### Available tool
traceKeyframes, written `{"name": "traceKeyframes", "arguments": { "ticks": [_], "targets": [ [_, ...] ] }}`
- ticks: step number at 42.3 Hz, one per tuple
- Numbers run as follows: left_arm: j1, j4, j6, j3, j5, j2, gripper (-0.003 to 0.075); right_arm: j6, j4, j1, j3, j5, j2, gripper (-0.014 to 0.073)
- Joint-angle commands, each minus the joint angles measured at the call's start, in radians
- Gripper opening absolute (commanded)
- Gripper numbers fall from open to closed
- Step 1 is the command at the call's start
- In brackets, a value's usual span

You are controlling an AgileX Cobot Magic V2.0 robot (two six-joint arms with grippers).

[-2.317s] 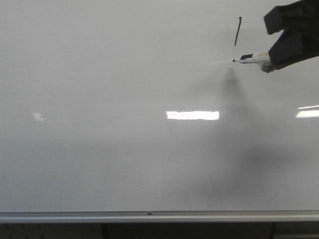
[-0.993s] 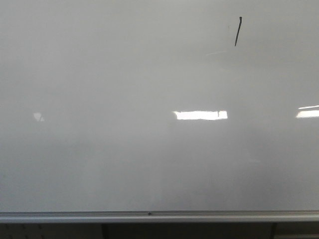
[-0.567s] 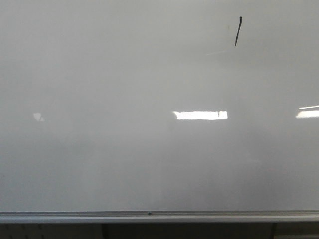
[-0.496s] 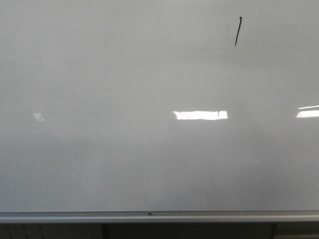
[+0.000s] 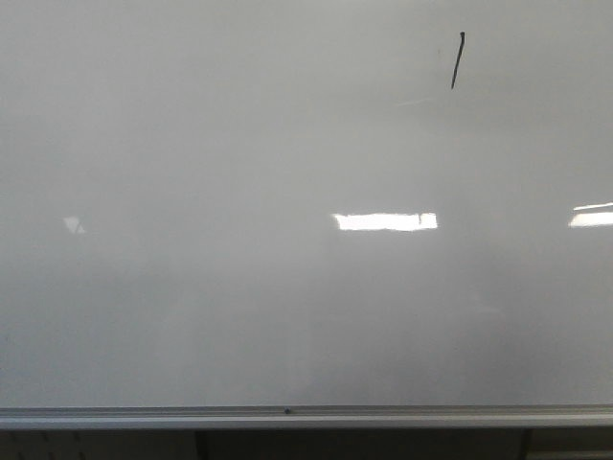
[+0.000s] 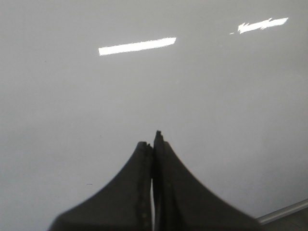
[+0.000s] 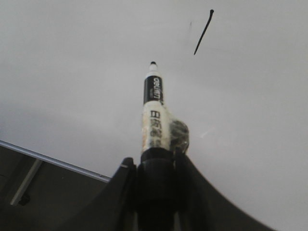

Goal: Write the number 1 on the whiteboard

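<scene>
Right fingers (image 7: 155, 166) pinch a marker (image 7: 154, 108); the number 1 (image 7: 203, 32) sits at one o'clock beyond its tip. Left fingers (image 6: 152, 144) pressed together over the whiteboard (image 5: 239, 287).

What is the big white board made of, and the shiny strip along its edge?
The whiteboard looks like smooth, glossy coated board: it mirrors bright ceiling lights. Its edge rail looks like brushed silver metal, probably aluminium, though painted plastic can't be ruled out.

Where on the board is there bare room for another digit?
Nearly all of the large glossy white-grey whiteboard is bare: everything left of and below the thin black slanted stroke, down to the silver aluminium rail. Only the upper right corner is marked.
</scene>
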Motion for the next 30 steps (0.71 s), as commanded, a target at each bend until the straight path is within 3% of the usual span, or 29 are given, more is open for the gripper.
{"name": "traceKeyframes", "arguments": {
  "ticks": [1,20,30],
  "targets": [
    [0.001,-0.021,-0.006,-0.026,-0.060,-0.001,-0.0020,-0.002,0.015,0.001,-0.036,-0.063,-0.016,-0.0060],
    [0.001,-0.021,-0.006,-0.026,-0.048,-0.001,-0.0020,-0.003,0.015,0.001,-0.036,-0.063,-0.016,-0.0060],
    [0.001,-0.021,0.054,-0.102,0.124,0.049,-0.0020,-0.092,0.026,0.011,-0.037,-0.002,-0.015,-0.0060]
  ]
}}
